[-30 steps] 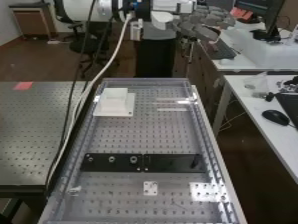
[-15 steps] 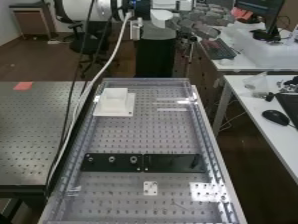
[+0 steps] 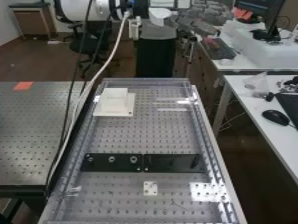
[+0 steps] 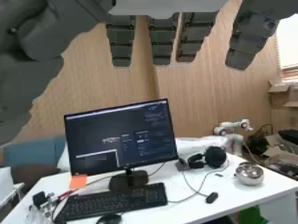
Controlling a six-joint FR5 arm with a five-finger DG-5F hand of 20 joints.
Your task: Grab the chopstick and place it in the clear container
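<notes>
My robot hand (image 3: 205,19), a dark grey mechanical one, is held in the air past the bench's far edge, toward its far right corner as the high view shows it. It is released: the fingers (image 4: 161,42) hang straight and apart in the wrist view, gripping nothing. Where the chopstick is, I cannot tell.

My bench (image 3: 143,135) has a grey perforated top with clear plastic edging. Near its far left corner stands a white stepped square block (image 3: 115,102). Two thin pale streaks lie near the far right corner; I cannot tell whether they are objects or glare. Across the middle, nearer the near edge, runs a long flat black plate (image 3: 166,163) with round metal fittings (image 3: 112,159) on its left half. Between it and the near edge is a small white plate with holes (image 3: 150,188). A white cable (image 3: 93,82) passes down along the bench's left edge. In my wrist view, a black monitor (image 4: 121,135) stands on a white desk (image 4: 213,200), well apart from a round shiny metal bowl (image 4: 249,173).
</notes>
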